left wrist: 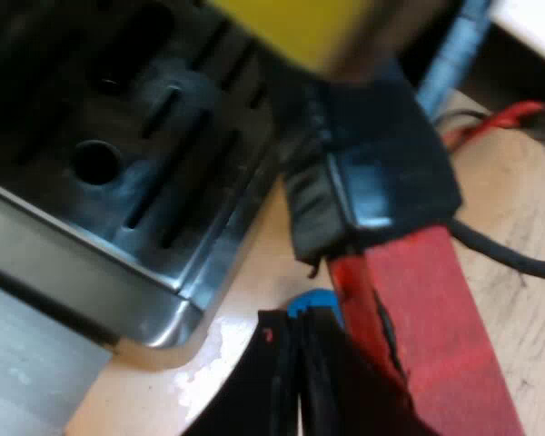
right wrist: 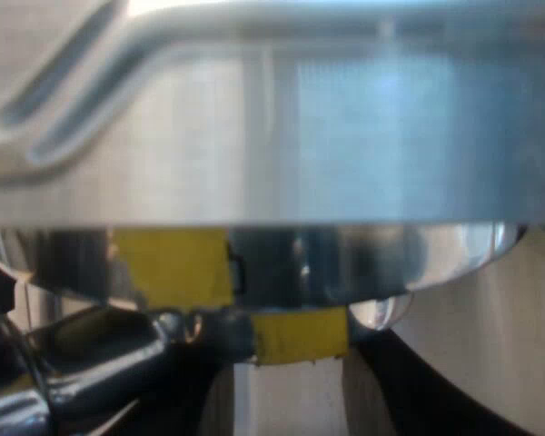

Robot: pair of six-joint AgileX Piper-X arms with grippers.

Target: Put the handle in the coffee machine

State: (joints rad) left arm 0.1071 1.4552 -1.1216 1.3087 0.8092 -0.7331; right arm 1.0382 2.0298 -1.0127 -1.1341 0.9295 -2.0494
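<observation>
The holder's handle [left wrist: 381, 173] slants over the edge of the machine's drip tray [left wrist: 118, 173], dark in its middle and ending in red [left wrist: 427, 327]. Yellow tape [left wrist: 291, 27] shows at its far end. My left gripper [left wrist: 300, 318] is shut, its black fingers [left wrist: 277, 381] pressed together and lying against the side of the red end, not around it. A small blue piece [left wrist: 313, 302] sits at the fingertips. My right gripper [right wrist: 272, 391] is close under the espresso machine's metal front [right wrist: 282, 136], where yellow-taped pieces [right wrist: 300, 336] sit beneath the shiny round rim.
The drip tray has a dark slotted grate and a rounded metal corner [left wrist: 168, 318] resting on the wooden table [left wrist: 518, 236]. A red and a black cable [left wrist: 490, 118] lie on the table beyond the handle.
</observation>
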